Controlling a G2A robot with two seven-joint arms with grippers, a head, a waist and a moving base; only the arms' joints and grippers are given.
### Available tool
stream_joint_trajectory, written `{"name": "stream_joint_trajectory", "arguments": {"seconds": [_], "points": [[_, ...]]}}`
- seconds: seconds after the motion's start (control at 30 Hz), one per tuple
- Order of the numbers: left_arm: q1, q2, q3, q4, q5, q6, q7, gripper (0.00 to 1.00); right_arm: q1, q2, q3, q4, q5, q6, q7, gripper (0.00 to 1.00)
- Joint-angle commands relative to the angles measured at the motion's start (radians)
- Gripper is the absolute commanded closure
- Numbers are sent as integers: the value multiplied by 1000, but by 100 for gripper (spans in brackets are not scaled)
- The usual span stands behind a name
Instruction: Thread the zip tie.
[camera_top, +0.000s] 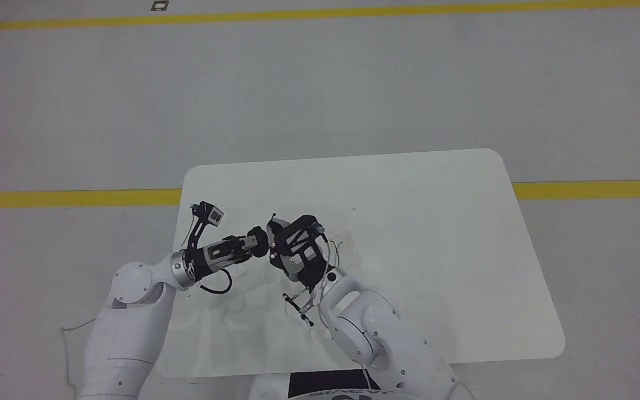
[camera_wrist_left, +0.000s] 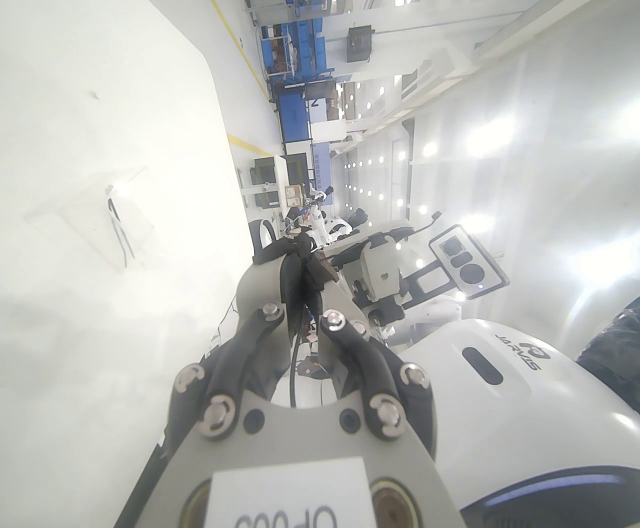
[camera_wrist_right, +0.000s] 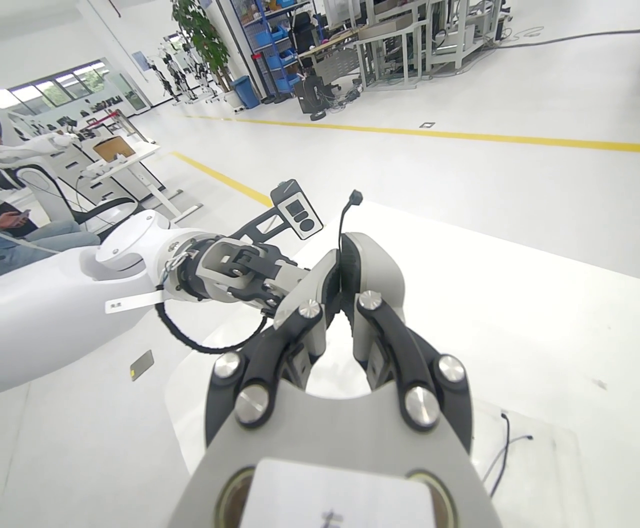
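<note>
Above the left half of the white table (camera_top: 430, 200) my two grippers meet tip to tip. My right gripper (camera_wrist_right: 341, 287) (camera_top: 284, 240) is shut on a thin black zip tie (camera_wrist_right: 342, 235). The tie's square head (camera_wrist_right: 356, 195) sticks up past the fingertips. My left gripper (camera_wrist_left: 300, 285) (camera_top: 261, 241) comes in from the left and looks shut on the same tie. A black strap (camera_wrist_left: 294, 370) runs back between its fingers towards the palm. In the right wrist view, the left gripper's tips are hidden behind my right gripper's finger (camera_wrist_right: 310, 295).
A clear plastic sheet (camera_wrist_left: 75, 210) lies flat on the table just right of the grippers, holding spare black zip ties (camera_wrist_left: 119, 230) (camera_wrist_right: 504, 445). The table's far and right parts are bare white surface. A yellow floor line (camera_top: 560, 189) runs behind the table.
</note>
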Motion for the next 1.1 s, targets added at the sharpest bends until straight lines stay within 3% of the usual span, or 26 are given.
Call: {"name": "stream_joint_trajectory", "arguments": {"seconds": [0.0, 1.07], "points": [[0, 0, 0, 0, 0, 0, 0, 100, 1, 1, 0, 3, 2, 0, 4, 100], [0, 0, 0, 0, 0, 0, 0, 100, -4, 14, 2, -10, 1, 23, -5, 100]]}}
